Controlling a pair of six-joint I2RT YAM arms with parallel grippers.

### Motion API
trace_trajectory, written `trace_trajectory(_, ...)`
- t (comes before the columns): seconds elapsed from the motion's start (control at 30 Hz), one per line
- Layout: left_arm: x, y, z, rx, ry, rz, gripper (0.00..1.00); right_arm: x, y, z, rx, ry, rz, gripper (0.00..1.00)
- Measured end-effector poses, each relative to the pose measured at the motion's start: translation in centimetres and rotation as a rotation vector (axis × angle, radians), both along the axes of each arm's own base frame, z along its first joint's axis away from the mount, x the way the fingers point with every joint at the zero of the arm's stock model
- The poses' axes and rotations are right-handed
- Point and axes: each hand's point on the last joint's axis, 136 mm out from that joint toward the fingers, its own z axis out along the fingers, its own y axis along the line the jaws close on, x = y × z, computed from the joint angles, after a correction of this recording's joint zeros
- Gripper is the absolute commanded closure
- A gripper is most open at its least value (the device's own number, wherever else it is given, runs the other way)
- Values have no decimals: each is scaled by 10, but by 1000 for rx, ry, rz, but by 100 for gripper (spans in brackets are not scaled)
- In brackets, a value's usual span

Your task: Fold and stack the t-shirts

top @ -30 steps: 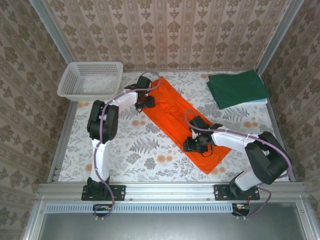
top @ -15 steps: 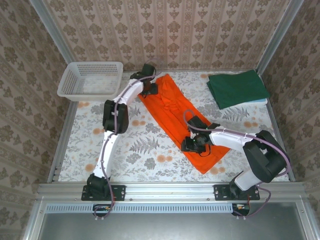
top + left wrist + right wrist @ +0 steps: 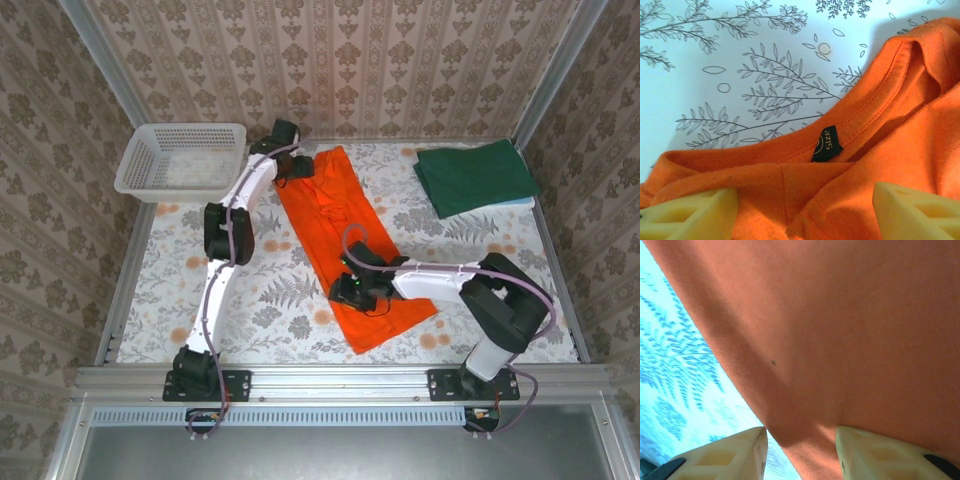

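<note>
My left gripper (image 3: 805, 210) pinches the orange t-shirt (image 3: 340, 235) collar w/ the tag just ahead. My right gripper (image 3: 800, 450) pinches its side edge.

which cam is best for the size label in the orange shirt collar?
Left wrist. The black size label sits sharp and central under the collar seam of the orange t-shirt. In the top external view the collar area is too small to resolve it; right wrist shows plain orange cloth.

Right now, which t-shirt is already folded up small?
The dark green t-shirt, a neat folded square at the table's far right corner. The orange t-shirt lies in a long strip across the middle, with both tools on it.
</note>
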Motion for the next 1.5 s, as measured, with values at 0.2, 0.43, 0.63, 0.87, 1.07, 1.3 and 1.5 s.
trace_trajectory(0.2, -22, 9, 56, -47, -13, 7, 20, 9, 48, 3, 57, -1, -82, 55)
trace_trajectory(0.43, -58, 13, 192, -181, -204, -1, 21, 21, 98, 9, 87, -37, -134, 47)
trace_trajectory(0.63, -103, 31, 211, -207, -222, 28, 24, 31, 121, 27, 98, -92, -117, 41)
trace_trajectory(0.87, -165, 68, 142, -188, -86, 117, 28, 30, 110, 84, 102, -243, -19, 40)
trace_trajectory(1.07, -201, 59, 107, -211, -12, 95, 39, 37, 22, 119, 53, -362, -14, 46)
trace_trajectory(1.3, -217, 14, 44, -187, 120, -9, 40, 11, -70, 36, -168, -215, -15, 56)
trace_trajectory(1.5, -221, 6, -19, -121, 249, -19, 39, -25, -100, 0, -227, -108, 12, 57)
